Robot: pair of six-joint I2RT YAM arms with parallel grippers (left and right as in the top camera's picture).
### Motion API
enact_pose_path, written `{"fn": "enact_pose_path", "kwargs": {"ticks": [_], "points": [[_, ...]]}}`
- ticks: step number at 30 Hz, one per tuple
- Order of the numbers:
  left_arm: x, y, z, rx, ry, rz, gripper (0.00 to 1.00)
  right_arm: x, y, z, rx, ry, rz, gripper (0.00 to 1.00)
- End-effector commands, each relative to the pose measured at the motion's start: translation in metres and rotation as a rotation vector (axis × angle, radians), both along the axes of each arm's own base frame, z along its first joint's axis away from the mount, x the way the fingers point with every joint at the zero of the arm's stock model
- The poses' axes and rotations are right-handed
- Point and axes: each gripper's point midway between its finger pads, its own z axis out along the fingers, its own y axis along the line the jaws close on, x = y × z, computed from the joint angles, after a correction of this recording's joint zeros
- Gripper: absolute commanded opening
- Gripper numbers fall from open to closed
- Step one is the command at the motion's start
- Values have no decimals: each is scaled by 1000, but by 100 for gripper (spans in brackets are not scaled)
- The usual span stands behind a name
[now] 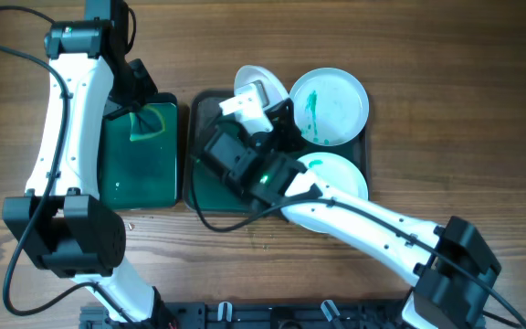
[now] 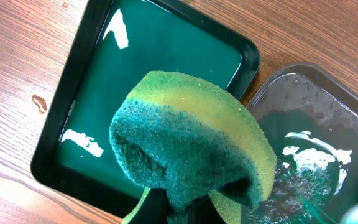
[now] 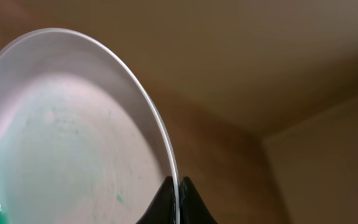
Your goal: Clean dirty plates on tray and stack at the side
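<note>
Clamping a tilted white round plate (image 1: 249, 75) at twelve o'clock are right fingers (image 3: 194, 208), while left fingers (image 2: 135, 213) pinch a yellow-green sponge (image 2: 191, 137).

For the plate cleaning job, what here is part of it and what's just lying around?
Job: held white plate, pale blue plate, other white plate, two trays, sponge.
Lying about: spill on the wood.

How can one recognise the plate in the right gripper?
Overhead, at the top edge of the large dark green rectangular tray, a round white plate stands tilted, rim pinched by the right gripper. The other two plates lie flat.
</note>
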Motion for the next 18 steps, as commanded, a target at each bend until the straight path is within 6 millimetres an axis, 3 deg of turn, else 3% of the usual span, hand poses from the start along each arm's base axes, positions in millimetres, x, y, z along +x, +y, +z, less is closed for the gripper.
{"fn": "enact_pose_path", "kwargs": {"ticks": [1, 8, 12, 15, 18], "points": [[2, 0, 6, 7, -22, 9, 4, -14, -10, 47, -154, -136, -93, 4], [2, 0, 6, 7, -22, 9, 4, -9, 2, 60, -91, -174, -87, 4], [2, 0, 6, 7, -22, 9, 4, 1, 8, 51, -17, -149, -33, 4], [2, 0, 6, 7, -22, 9, 4, 11, 8, 28, 60, -75, 16, 4], [2, 0, 6, 6, -22, 9, 4, 15, 10, -32, 285, 179, 88, 4]]}}
